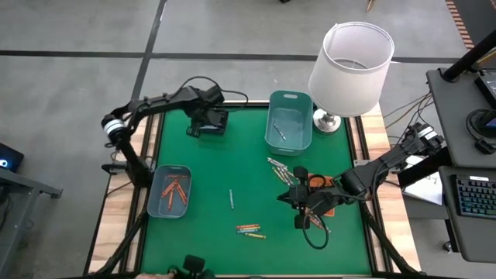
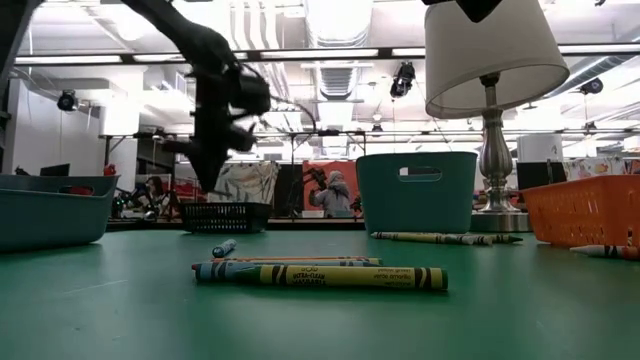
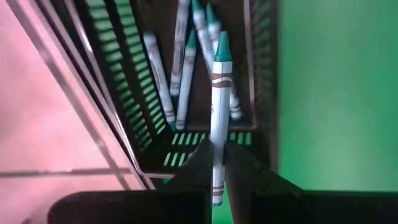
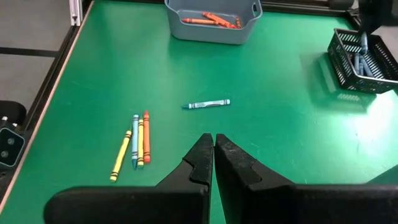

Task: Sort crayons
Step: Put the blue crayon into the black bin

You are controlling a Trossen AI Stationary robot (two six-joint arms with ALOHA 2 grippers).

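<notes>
- Four loose crayons [image 1: 249, 229] lie side by side near the front edge of the green table [image 1: 232, 167], roughly at its middle: yellow, blue, a second yellowish one and orange in the right wrist view
- One blue-green crayon [image 1: 231, 199] lies alone a little farther in, apart from that group
- Right gripper [image 4: 214, 144] hangs over the near right part of the table with its fingers pressed together and nothing between them, just beside the orange basket [image 1: 316, 184]
- Grey tray [image 1: 170, 191] at the near left holds several orange and red crayons
- Several crayons in a loose pile [image 1: 280, 170] lie right of centre, between the right arm and the teal bin [image 1: 289, 122]
- Teal bin stands at the far middle with one small stick inside; a lamp [image 1: 350, 66] stands just to its right
- Left gripper [image 3: 216, 163] is at the far left, above the black mesh basket [image 1: 208, 124], clamped on a teal crayon [image 3: 217, 106] that points into the basket, where more blue and teal crayons lie
</notes>
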